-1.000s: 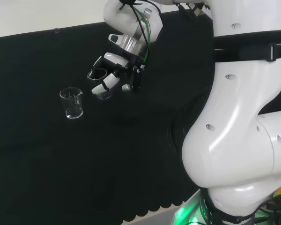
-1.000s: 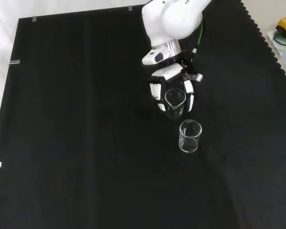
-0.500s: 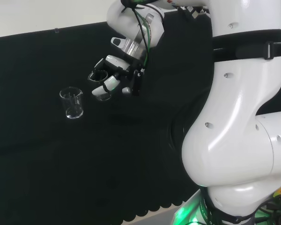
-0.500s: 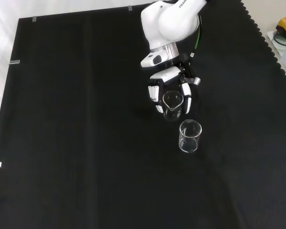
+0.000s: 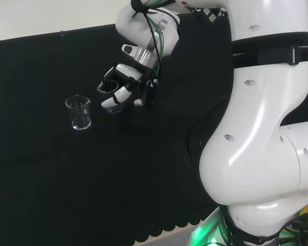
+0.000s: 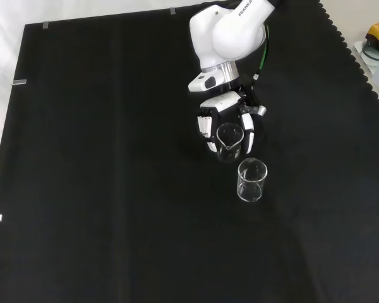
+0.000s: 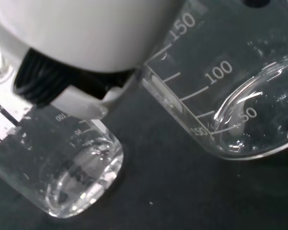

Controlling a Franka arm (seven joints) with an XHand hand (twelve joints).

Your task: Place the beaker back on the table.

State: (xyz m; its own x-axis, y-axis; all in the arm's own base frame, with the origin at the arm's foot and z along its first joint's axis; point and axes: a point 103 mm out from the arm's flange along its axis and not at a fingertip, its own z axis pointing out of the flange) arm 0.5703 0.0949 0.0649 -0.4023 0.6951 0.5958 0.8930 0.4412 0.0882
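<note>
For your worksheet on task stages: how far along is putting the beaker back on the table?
Done: nothing. In hand: the black and white hand curls round a small clear glass beaker, beside a second clear glass beaker standing on the black cloth. Left: set down, release.

Black cloth (image 6: 114,189) (scalloped along its edge) covers the bench; behind it, seemingly a pale wall (image 5: 41,15).

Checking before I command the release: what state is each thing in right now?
Robot hand: shut on the held beaker, above the cloth.
Held beaker: upright between the fingers, apparently not yet resting on the cloth.
Second beaker: standing upright on the black cloth, free, apart from the hand.
</note>
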